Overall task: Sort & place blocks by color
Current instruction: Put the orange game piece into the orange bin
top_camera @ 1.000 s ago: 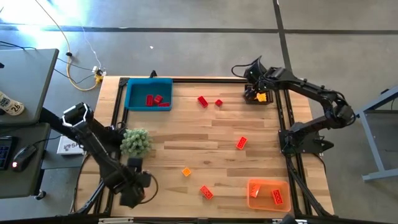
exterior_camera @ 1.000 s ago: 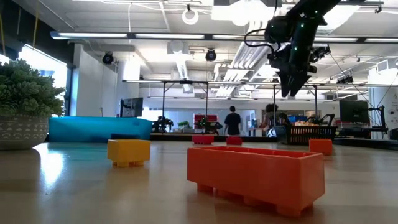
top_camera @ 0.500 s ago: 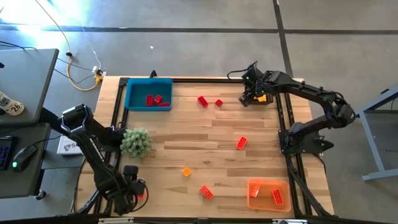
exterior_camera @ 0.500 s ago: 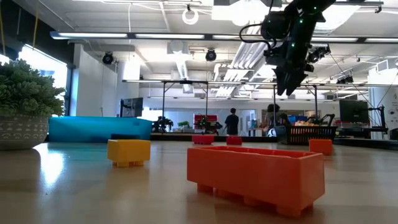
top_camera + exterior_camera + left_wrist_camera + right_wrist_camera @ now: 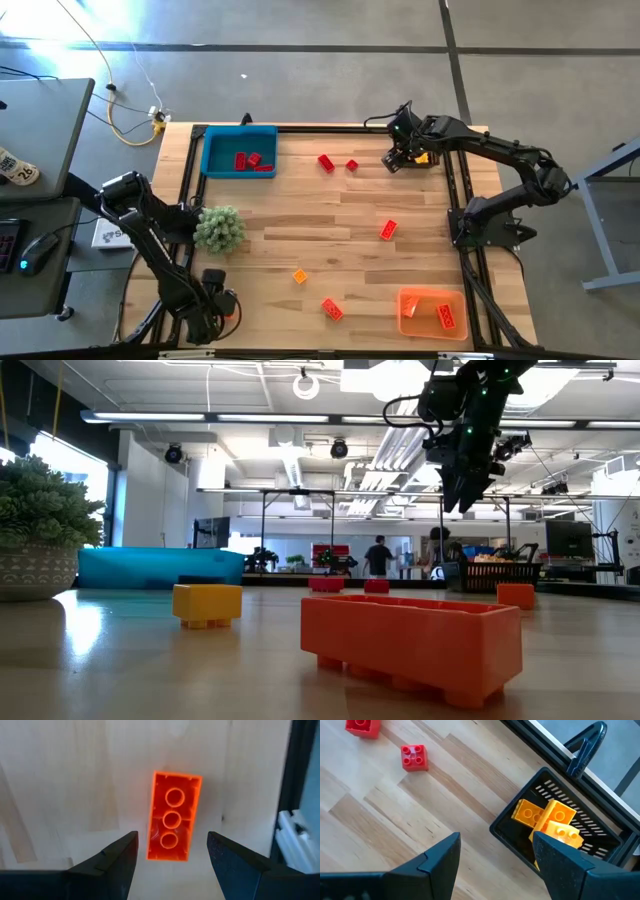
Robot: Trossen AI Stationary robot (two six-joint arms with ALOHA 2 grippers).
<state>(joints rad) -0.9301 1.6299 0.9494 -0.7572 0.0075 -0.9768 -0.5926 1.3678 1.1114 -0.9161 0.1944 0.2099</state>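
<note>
While the left gripper [image 5: 170,851] was held open and empty just above an orange brick [image 5: 173,817] near the table's [image 5: 330,215] left front corner, a skewed descent was judged likely to knock that brick aside. The right gripper [image 5: 496,851] was seen open, empty, beside the black basket [image 5: 560,851] holding yellow bricks [image 5: 547,820].

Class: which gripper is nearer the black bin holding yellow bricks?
Right. The right gripper hangs open just beside the black bin; the left gripper is at the opposite corner.
</note>
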